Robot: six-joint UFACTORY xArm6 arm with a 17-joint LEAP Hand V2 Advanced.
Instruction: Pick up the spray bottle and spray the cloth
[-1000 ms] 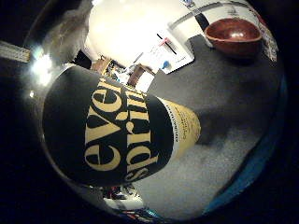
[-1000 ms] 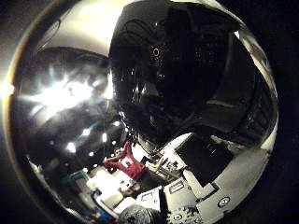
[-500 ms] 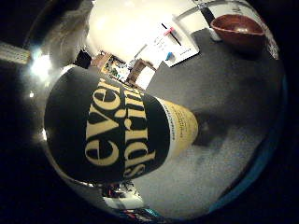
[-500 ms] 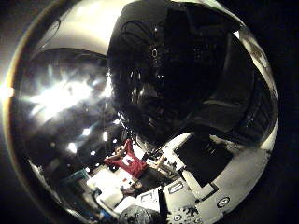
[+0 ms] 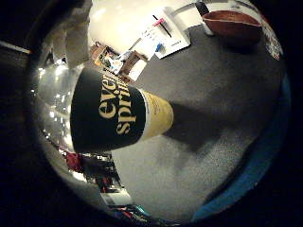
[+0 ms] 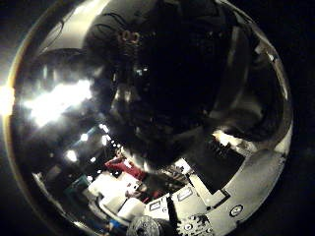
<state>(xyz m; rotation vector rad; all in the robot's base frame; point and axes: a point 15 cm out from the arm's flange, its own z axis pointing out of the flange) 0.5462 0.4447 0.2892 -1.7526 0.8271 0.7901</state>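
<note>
The spray bottle (image 5: 118, 113) has a black label with yellow lettering and a yellow base. It stands on a grey mat (image 5: 222, 94) and casts a shadow beside its base. It lies close in front of the palm. In the thumb side view a large dark mass (image 6: 182, 88) fills the middle, and I cannot tell what it is. White, geared parts of my right hand (image 6: 197, 216) show at that view's edge. How the hand stands round the bottle is hidden. The blue cloth is partly in view.
A brown bowl (image 5: 232, 23) sits at the far side of the mat. A white sheet with pens (image 5: 163, 35) lies beside it. The blue cloth lies on the mat. Room clutter and bright lights (image 6: 54, 101) lie beyond.
The bottle takes up less of the little finger side view than before, so the palm has drawn back from it. The bowl has shifted in the view with the camera.
</note>
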